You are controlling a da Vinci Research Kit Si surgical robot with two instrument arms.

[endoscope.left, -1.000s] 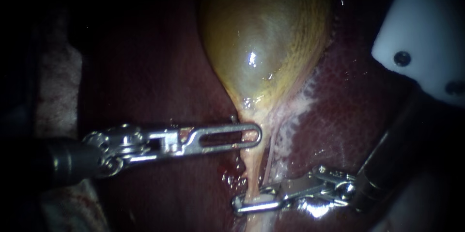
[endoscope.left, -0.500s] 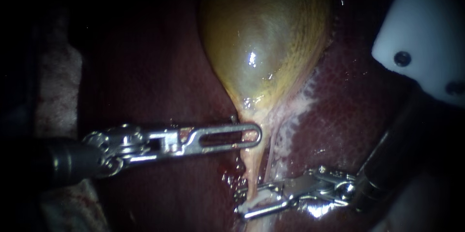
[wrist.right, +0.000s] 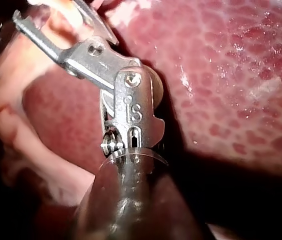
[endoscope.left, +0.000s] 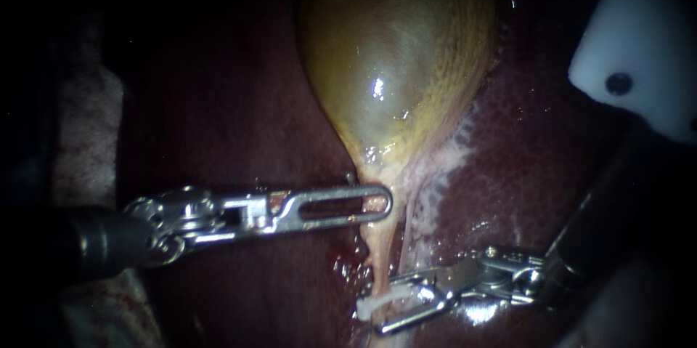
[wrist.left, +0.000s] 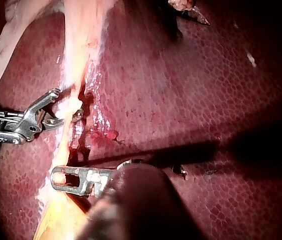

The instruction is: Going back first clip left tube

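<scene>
Clip (endoscope.left: 372,306): white, lying across the left tube (endoscope.left: 377,264) at the lower middle of the endoscope frame. It looks seated, but I cannot see its far side.
Left instrument (endoscope.left: 341,206): comes in from the left edge. Its jaws lie together on the gallbladder neck (endoscope.left: 379,174) at mid-frame and seem to grip it. I would keep this hand dead steady so the tube below stays taut.
Liver (endoscope.left: 239,101): dark red bed behind everything, wet around the tubes.
Left tube: pale and thick, running down from the neck to the clip at the bottom of the frame.
Right tube (endoscope.left: 404,239): thin pale strand just right of the left tube, passing near the upper jaw of my right instrument.
Right instrument (endoscope.left: 385,306): shaft slanting down from the right edge, jaws standing wide with the clip between them, gripping nothing.
Step in hand: as I judge it, pulling the right instrument back off the clip.
How to do it well: I would retreat straight along the shaft's own line toward the upper right and keep the jaws wide until both tips are past the clip. No lift, no twist.
Watch for: a jaw catching the clip's end, or the upper jaw dragging the right tube.
White block (endoscope.left: 639,50): upper right corner, above the shaft's path, so I would not swing up toward it.
</scene>
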